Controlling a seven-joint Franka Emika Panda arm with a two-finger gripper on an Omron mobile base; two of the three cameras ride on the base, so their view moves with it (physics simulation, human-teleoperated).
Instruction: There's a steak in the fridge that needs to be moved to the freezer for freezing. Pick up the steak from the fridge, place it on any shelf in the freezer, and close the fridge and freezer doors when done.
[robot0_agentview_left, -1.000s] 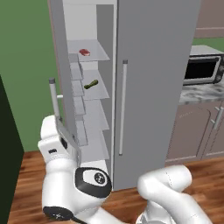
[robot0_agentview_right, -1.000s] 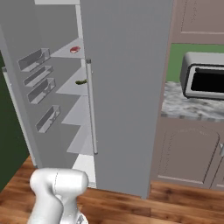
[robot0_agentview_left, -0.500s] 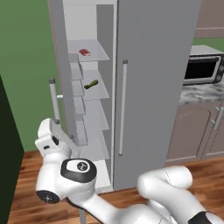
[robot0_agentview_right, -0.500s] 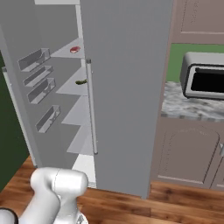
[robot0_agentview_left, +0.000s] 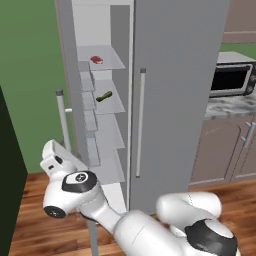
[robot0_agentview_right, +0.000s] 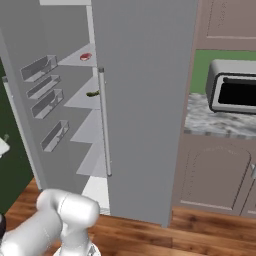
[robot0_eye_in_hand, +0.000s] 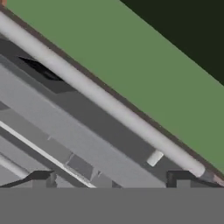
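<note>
While the narrow grey door with its vertical silver bar handle stands swung out at about nine o'clock of the cabinet, the white arm's two-finger gripper sits low beside that door's edge, probably because it is working the door and not the food. Its dark fingertips stand well apart with nothing between them, the silver bar crossing the hand view diagonally above them. Further right, the small flat red steak lies on the top translucent shelf, at roughly twelve o'clock of the small green elongated vegetable one shelf down. Right again, the wide grey door is closed, hiding its compartment, and the silver microwave is cut off by the frame edge.
</note>
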